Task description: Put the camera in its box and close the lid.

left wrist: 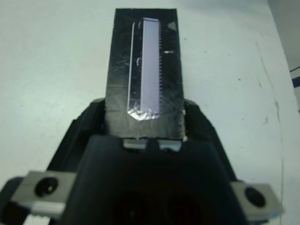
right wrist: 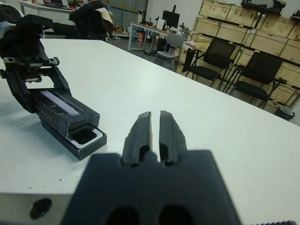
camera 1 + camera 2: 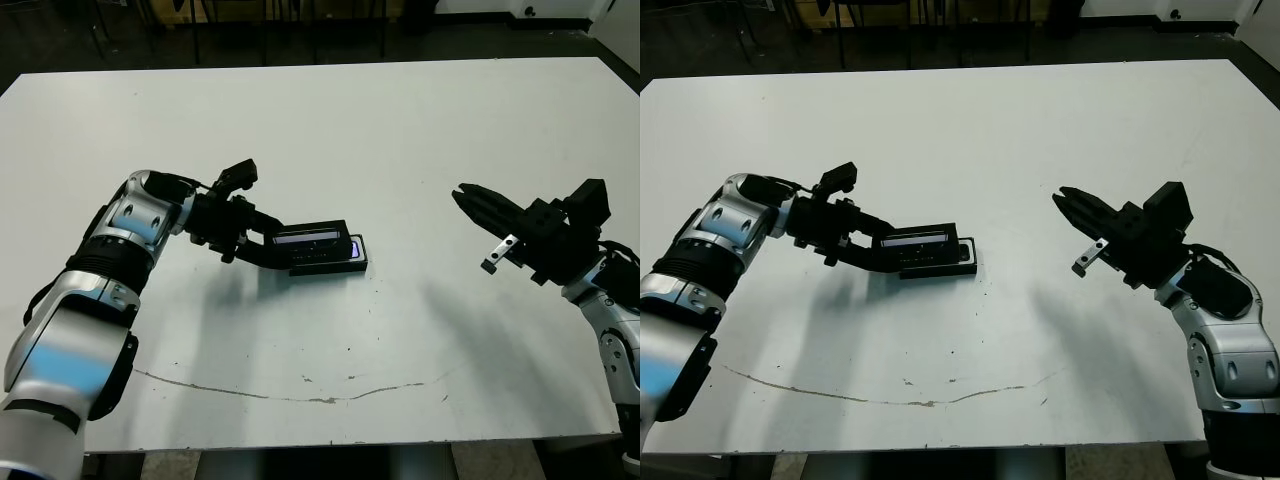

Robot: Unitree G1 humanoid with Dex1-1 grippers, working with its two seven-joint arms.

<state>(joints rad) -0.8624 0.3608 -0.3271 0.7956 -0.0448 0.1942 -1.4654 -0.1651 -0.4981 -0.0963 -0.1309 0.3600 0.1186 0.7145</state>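
Note:
My left gripper [image 3: 268,244] is shut on one end of the lid [image 3: 312,243], a flat black cover with a pale greyish label strip [image 1: 149,65]. The lid lies lengthwise over the box [image 2: 89,140], shifted toward my left arm. The tray's white-lined far end [image 3: 357,252] sticks out uncovered. Inside that open end I see a glossy surface shining purple. The camera is hidden, and I cannot tell whether it lies under the lid. My right gripper [image 3: 468,200] hovers well to the right of the box, shut and holding nothing.
The white table [image 3: 330,130] carries a thin curved scratch mark [image 3: 300,392] near its front edge. Beyond the table, the right wrist view shows office chairs [image 2: 255,70], desks and wooden crates.

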